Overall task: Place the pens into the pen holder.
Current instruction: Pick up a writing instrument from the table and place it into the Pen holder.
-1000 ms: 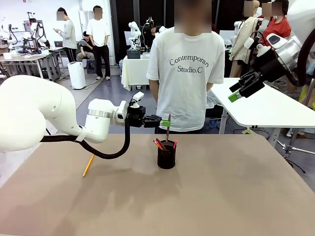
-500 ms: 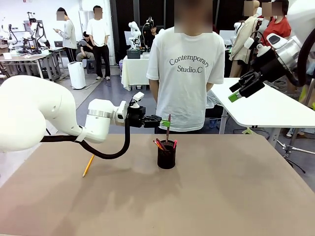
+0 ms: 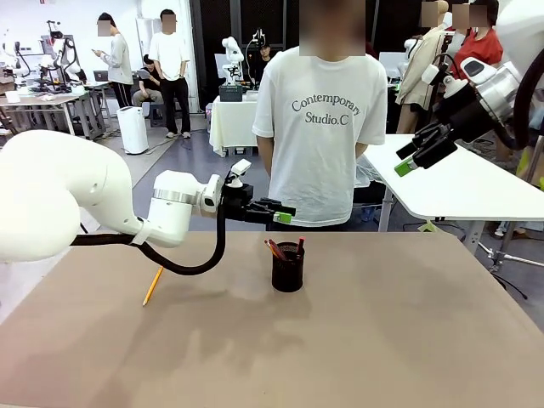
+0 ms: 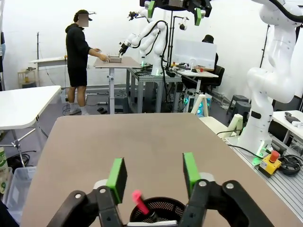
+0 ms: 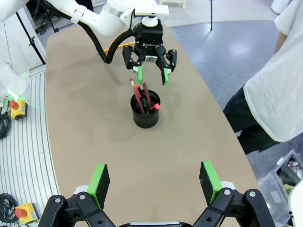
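The pen holder (image 3: 287, 270), a black mesh cup, stands mid-table with several pens (image 3: 276, 249) sticking out of it. A yellow-orange pen (image 3: 153, 286) lies alone on the table to the left. My left gripper (image 3: 285, 214) hovers just above the holder, open, nothing between its green pads. In the left wrist view the gripper (image 4: 154, 176) stands over the holder (image 4: 161, 209), where a pink pen (image 4: 138, 199) pokes up. My right gripper (image 3: 406, 159) hangs high at the right, open. From the right wrist, my right gripper (image 5: 154, 182) looks down on the holder (image 5: 146, 116) and the left gripper (image 5: 152, 77).
A person in a white T-shirt (image 3: 321, 127) stands at the far edge, right behind the holder. A white side table (image 3: 459, 187) sits to the right. The brown table (image 3: 382, 340) is bare on the near and right sides.
My left gripper opened and let go of the dark red-brown pen, which dropped into the holder. The right arm has stayed still.
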Action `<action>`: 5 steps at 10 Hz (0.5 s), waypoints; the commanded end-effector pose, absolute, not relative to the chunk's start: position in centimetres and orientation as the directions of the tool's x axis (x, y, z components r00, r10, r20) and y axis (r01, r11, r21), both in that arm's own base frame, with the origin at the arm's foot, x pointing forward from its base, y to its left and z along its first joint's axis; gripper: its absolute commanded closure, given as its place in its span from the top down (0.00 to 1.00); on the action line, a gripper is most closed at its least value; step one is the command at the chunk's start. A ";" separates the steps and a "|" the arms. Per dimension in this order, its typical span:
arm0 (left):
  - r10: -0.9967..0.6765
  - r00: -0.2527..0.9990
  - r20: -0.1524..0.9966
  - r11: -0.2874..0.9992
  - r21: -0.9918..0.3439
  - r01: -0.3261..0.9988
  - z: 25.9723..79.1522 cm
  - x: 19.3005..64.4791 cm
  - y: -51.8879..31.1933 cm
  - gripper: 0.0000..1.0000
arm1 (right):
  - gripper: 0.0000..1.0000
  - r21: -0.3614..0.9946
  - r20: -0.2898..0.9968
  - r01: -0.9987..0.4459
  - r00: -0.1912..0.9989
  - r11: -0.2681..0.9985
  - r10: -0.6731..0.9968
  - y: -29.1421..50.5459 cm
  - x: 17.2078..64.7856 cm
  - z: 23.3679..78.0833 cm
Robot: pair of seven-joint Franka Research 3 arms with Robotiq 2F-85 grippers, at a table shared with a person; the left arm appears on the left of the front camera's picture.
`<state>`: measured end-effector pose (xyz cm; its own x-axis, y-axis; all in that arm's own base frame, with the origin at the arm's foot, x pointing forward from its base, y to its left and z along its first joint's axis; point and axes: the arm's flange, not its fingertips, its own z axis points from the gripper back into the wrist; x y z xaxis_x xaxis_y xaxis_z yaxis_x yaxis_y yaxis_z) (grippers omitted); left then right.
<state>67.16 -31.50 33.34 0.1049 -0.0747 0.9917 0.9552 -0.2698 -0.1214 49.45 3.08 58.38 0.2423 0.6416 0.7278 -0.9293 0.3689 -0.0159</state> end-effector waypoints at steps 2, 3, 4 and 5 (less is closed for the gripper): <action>-0.101 0.066 0.993 -0.291 -0.093 0.952 34.3 66.3 -31.4 1.00 | 1.00 -0.022 0.726 -0.925 0.247 0.381 0.642 3.3 49.4 58.4; -0.116 0.047 0.992 -0.297 -0.079 0.952 34.3 66.2 -31.4 1.00 | 1.00 -0.022 0.726 -0.925 0.247 0.381 0.642 3.3 49.4 58.4; -0.120 0.046 0.992 -0.308 -0.082 0.948 34.3 66.3 -31.4 1.00 | 1.00 -0.022 0.726 -0.925 0.247 0.381 0.642 3.3 49.4 58.4; -0.133 0.056 0.990 -0.297 -0.093 0.950 34.3 66.0 -31.5 1.00 | 1.00 -0.022 0.726 -0.925 0.247 0.381 0.642 3.3 49.4 58.4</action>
<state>66.77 -31.78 33.91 0.0657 -0.1174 0.9909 0.9498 -0.2971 -0.0982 49.45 3.08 58.39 0.2422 0.6416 0.7278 -0.9293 0.3689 -0.0159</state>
